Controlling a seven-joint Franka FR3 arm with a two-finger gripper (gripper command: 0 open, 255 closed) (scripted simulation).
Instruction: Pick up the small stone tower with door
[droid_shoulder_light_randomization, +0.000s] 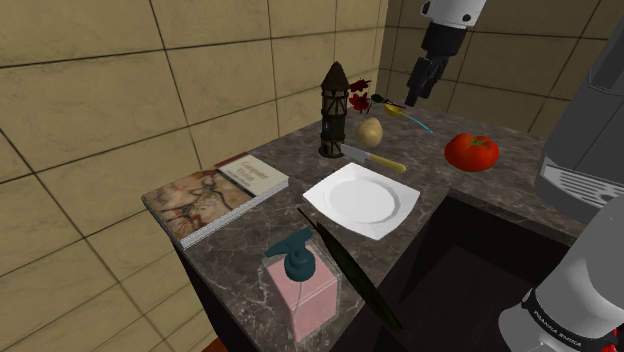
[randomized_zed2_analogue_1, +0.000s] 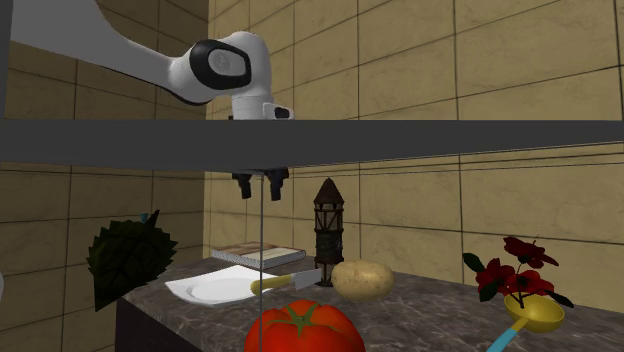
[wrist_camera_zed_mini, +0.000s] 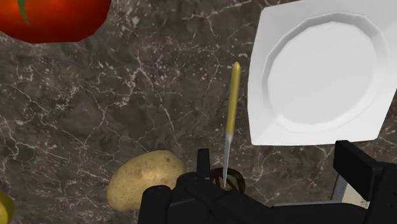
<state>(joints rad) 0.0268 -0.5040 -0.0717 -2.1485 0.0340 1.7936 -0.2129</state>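
One upright tower (droid_shoulder_light_randomization: 334, 110) stands toward the back of the counter (droid_shoulder_light_randomization: 250, 250), near the wall (droid_shoulder_light_randomization: 100, 100), its long axis vertical, with a potato (droid_shoulder_light_randomization: 371, 131) just beside it on the shoulder view's right. Further right and higher, the pincer (droid_shoulder_light_randomization: 412, 96) hangs with its jaws apart and empty, so the coming move likely runs leftward in that view and down, closing across the tower's narrow body.

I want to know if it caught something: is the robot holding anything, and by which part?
Nothing is held. The end effector hangs open above the counter, the little tower standing untouched.
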